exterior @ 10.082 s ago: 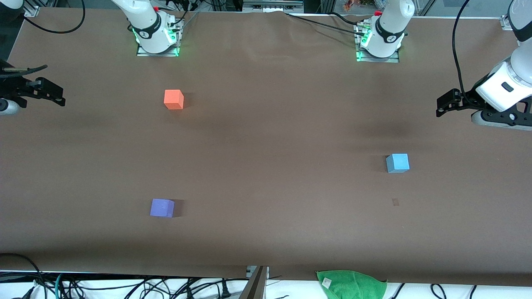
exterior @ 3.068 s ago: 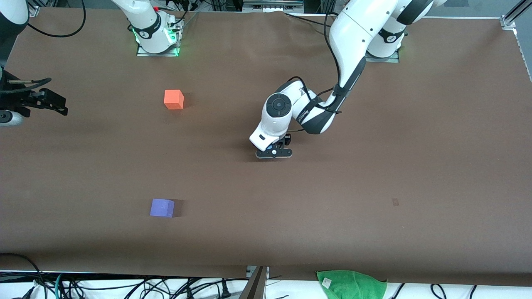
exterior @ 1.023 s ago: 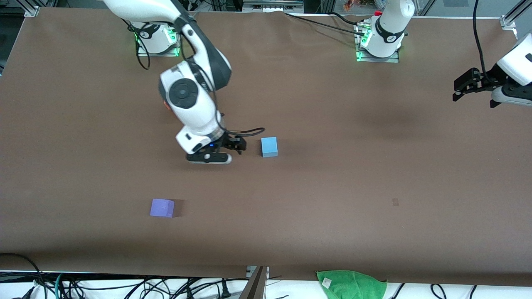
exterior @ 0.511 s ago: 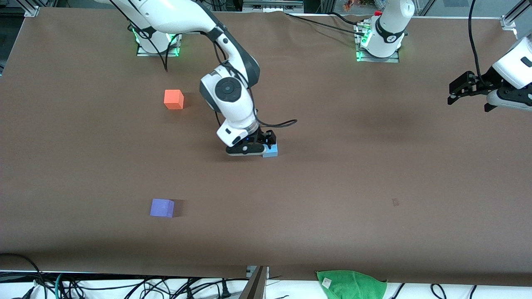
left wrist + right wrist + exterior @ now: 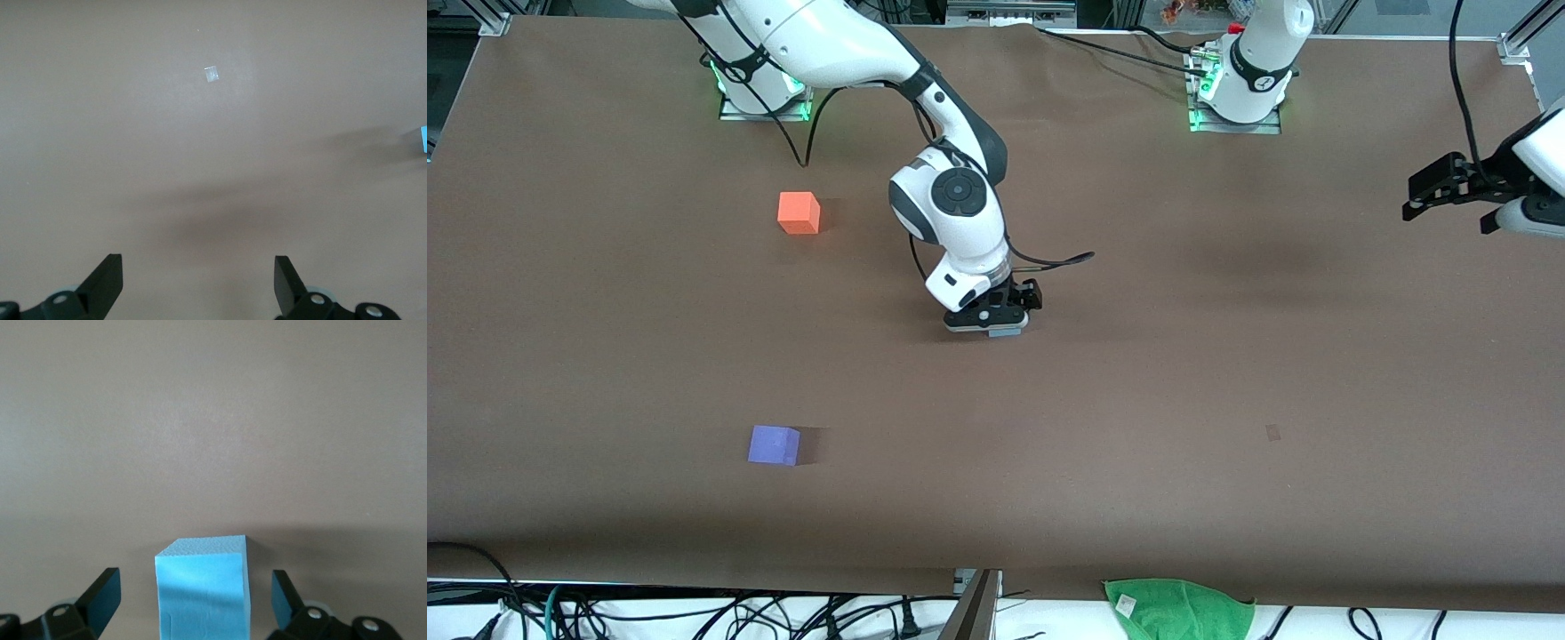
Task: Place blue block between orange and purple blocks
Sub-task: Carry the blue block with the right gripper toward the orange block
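The blue block (image 5: 203, 587) sits on the brown table mid-way along it, with only a sliver (image 5: 1006, 332) showing under the hand in the front view. My right gripper (image 5: 1000, 320) is down over it and open. In the right wrist view the right gripper (image 5: 195, 587) has one finger on each side of the block, with gaps. The orange block (image 5: 799, 213) lies toward the right arm's end, and the purple block (image 5: 774, 444) lies nearer the front camera. My left gripper (image 5: 1429, 188) waits open and empty at the left arm's end, and it also shows in the left wrist view (image 5: 197, 267).
A green cloth (image 5: 1178, 609) lies at the table's front edge. A small pale mark (image 5: 1272, 432) is on the table toward the left arm's end. Cables hang below the front edge.
My right gripper has moved from the right arm's end of the table to over the blue block, with its fingers now either side of it. The blue block has moved to the middle of the table; the other blocks have not moved. The left gripper shifted slightly.
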Controlling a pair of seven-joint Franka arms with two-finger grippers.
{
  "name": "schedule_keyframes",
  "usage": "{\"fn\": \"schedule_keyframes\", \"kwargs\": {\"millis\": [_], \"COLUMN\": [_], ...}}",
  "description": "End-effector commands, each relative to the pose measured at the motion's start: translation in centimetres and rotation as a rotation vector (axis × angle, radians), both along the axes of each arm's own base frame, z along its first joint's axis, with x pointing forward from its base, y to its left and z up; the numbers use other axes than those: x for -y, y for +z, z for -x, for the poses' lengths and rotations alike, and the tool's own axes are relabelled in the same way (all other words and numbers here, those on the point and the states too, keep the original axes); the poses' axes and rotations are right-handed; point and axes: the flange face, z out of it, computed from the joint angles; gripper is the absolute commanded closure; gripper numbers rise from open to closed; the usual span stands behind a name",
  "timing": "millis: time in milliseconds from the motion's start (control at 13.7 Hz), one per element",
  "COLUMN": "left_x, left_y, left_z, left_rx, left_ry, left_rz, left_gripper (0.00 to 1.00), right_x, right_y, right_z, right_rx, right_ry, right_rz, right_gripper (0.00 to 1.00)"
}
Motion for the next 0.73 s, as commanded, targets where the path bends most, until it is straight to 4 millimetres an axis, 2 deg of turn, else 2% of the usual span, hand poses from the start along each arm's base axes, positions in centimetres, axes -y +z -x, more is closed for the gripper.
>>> {"fn": "schedule_keyframes", "kwargs": {"millis": [0, 146, 438, 511, 658], "left_x": [-1.7, -0.9, -0.6, -0.6, -0.6], "left_y": [1.7, 1.2, 0.6, 0.5, 0.5], "left_z": [0.2, -0.1, -0.5, -0.6, -0.6], "left_rx": [-0.009, -0.019, -0.027, -0.028, -0.030], "left_ry": [0.034, 0.027, 0.024, 0.024, 0.024], "left_rz": [0.026, 0.023, 0.024, 0.024, 0.024], "left_gripper": [0.00, 0.00, 0.00, 0.00, 0.00], "right_x": [-0.9, -0.8, -1.3, -1.3, -1.3], "right_y": [-1.4, -2.4, -3.8, -3.8, -3.8], "right_z": [0.0, 0.1, 0.9, 0.9, 0.8], "right_rx": [0.021, 0.015, 0.006, 0.006, 0.006], "right_ry": [0.003, 0.006, 0.017, 0.020, 0.019], "right_rz": [0.013, 0.020, 0.028, 0.028, 0.027], "right_gripper": [0.00, 0.00, 0.01, 0.15, 0.59]}}
